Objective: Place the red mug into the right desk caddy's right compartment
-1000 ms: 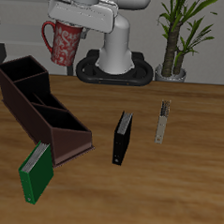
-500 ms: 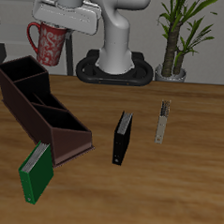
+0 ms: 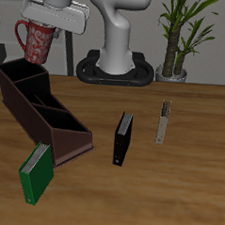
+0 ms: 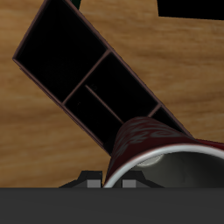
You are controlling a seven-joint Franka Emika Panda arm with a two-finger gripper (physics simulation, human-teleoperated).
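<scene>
Mug in your gripper (image 3: 40, 25): the red mug (image 3: 37, 41), pale-speckled, pinched upright above the right desk caddy (image 3: 44, 112); green book (image 3: 36, 172) leans alongside.

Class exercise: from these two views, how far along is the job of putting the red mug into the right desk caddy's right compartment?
Done: the red mug is off the table, held upright in the pincer. In hand: it hangs in the air above the back end of the right desk caddy; the wrist view shows the caddy's open sections below the mug. Left: lowering it into the right compartment and letting go.
</scene>
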